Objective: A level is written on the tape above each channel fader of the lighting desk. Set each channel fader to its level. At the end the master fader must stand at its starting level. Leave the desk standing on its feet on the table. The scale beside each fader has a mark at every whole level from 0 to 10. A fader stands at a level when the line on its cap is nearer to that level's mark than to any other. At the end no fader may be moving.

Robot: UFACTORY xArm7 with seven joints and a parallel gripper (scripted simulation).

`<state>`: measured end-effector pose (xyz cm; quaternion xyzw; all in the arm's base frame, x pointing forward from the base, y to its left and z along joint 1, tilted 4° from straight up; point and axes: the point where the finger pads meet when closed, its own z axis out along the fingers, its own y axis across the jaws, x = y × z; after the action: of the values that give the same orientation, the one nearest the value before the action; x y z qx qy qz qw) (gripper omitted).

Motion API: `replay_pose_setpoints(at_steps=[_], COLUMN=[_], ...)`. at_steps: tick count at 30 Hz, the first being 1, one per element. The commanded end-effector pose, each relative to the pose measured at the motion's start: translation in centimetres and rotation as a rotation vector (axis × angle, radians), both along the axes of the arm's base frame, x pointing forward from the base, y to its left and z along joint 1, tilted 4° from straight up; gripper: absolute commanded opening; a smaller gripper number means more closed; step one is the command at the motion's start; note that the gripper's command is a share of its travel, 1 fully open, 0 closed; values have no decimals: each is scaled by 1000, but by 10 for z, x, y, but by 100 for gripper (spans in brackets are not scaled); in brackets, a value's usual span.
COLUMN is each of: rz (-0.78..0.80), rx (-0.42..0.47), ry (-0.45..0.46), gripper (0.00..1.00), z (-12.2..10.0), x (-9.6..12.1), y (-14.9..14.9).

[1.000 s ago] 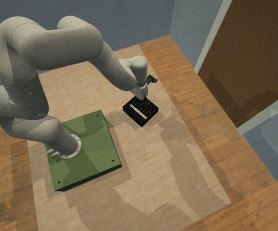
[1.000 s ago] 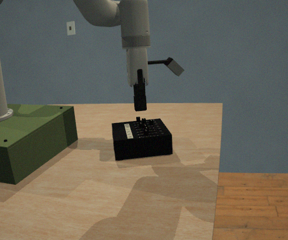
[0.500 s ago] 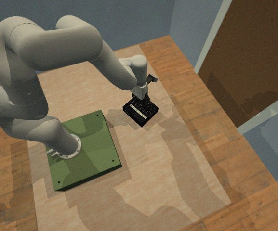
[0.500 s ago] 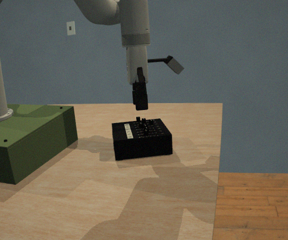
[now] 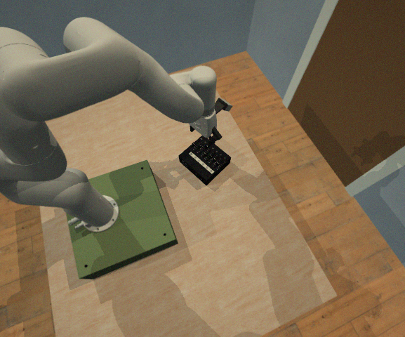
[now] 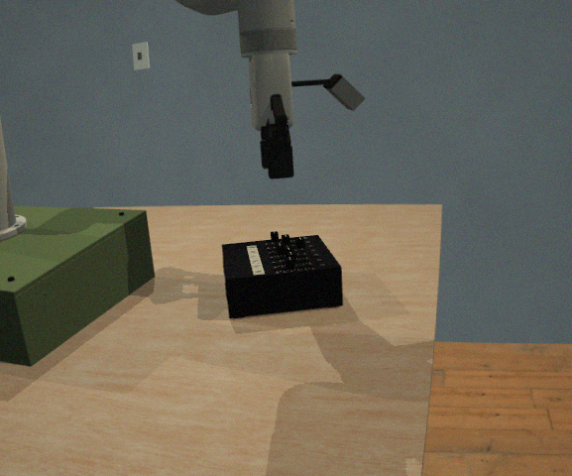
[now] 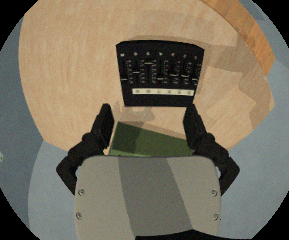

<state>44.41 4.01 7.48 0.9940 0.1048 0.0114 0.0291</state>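
Note:
The black lighting desk (image 5: pixel 205 161) (image 6: pixel 282 279) (image 7: pixel 159 71) stands flat on the table. A white tape strip (image 5: pixel 202 161) (image 6: pixel 255 259) (image 7: pixel 163 92) runs along one side of its top. Several small fader caps (image 6: pixel 286 240) (image 7: pixel 159 70) stick up from its slots; they are set at differing levels. My gripper (image 5: pixel 209 137) (image 6: pixel 277 164) (image 7: pixel 148 112) is open and empty. It hangs well above the desk's far side, fingers pointing down. In the wrist view the two fingers stand wide apart below the desk's tape edge.
The arm's green base block (image 5: pixel 130 221) (image 6: pixel 55 266) stands to the left of the desk. The table edge (image 6: pixel 437 277) runs to the right of the desk, with wooden floor (image 6: pixel 511 410) beyond. A wrist camera bracket (image 6: pixel 344 90) sticks out from the arm.

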Motion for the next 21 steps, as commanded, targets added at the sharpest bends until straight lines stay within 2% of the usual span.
replay_pose_setpoints(at_steps=[1, 21], rz=[0, 0], rx=[-4, -4], ry=[-3, -3], gripper=[100, 100], z=[20, 27], x=[0, -1], y=[2, 2])
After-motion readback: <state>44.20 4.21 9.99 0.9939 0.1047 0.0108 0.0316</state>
